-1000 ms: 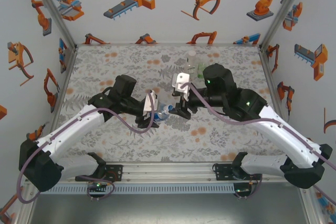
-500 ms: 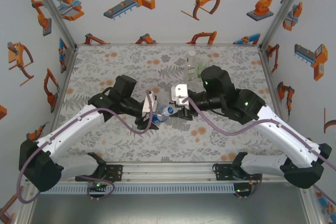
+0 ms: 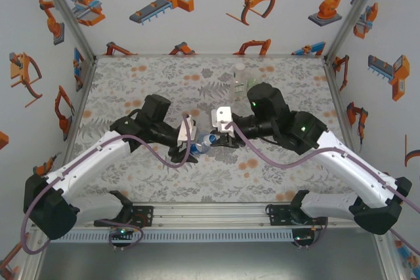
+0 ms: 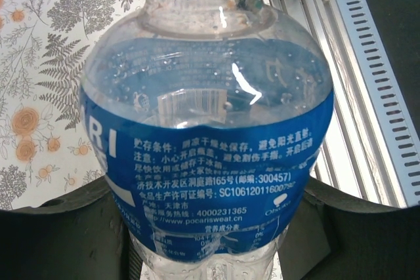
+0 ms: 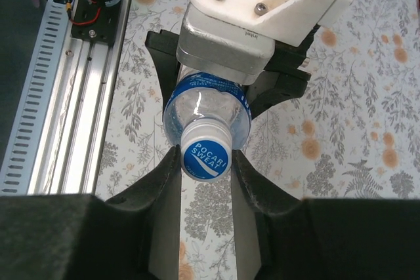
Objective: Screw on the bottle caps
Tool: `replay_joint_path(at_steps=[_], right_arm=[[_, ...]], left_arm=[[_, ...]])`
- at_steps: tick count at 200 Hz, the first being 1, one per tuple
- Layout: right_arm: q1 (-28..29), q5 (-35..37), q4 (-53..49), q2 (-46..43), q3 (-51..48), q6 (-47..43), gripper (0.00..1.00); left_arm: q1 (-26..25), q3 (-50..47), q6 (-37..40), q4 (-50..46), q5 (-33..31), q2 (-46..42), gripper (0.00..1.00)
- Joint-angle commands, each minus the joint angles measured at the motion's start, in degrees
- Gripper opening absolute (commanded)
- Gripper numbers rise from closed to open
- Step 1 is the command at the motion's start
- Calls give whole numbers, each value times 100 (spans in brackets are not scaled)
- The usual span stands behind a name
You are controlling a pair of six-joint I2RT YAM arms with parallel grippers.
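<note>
The right end effector [image 5: 205,160] has swung in from the right and closed its jaws against the white Pocari Sweat cap [image 5: 205,151], which sits on the neck, so twisting can likely begin. The left end effector [image 3: 189,142] is clamped round the blue-label bottle [image 4: 207,162], holding it tilted over the worktop [image 3: 131,83]. Farther back stand the other bottles [image 3: 240,74].

Far bottles [image 3: 240,73] crowd the right arm [image 3: 308,132]; table [image 3: 131,77] elsewhere lies open.
</note>
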Motion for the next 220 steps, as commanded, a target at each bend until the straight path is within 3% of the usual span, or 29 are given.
replay_joint_path(at_steps=[1, 28, 46, 73, 119, 164, 220], right_arm=[[27, 9, 291, 23, -182, 402, 20], [31, 861, 1092, -83, -576, 2275, 0], [27, 1769, 1542, -180, -922, 4007, 0], [26, 2556, 1578, -198, -1123, 6608, 0], [26, 3055, 1327, -110, -1502, 10368, 0], [31, 3150, 1291, -46, -1399, 10539, 0], [21, 3215, 1281, -245, -976, 8685, 44]], left_arm=[[0, 195, 111, -30, 219, -22, 0], [-3, 204, 92, -6, 120, -22, 0], [-3, 187, 37, 60, 1, -11, 0], [-8, 158, -59, 186, -111, 8, 0], [2, 143, -159, 321, -135, 34, 0], [13, 132, -186, 348, -116, 5, 0], [7, 129, -170, 319, -111, 1, 0]])
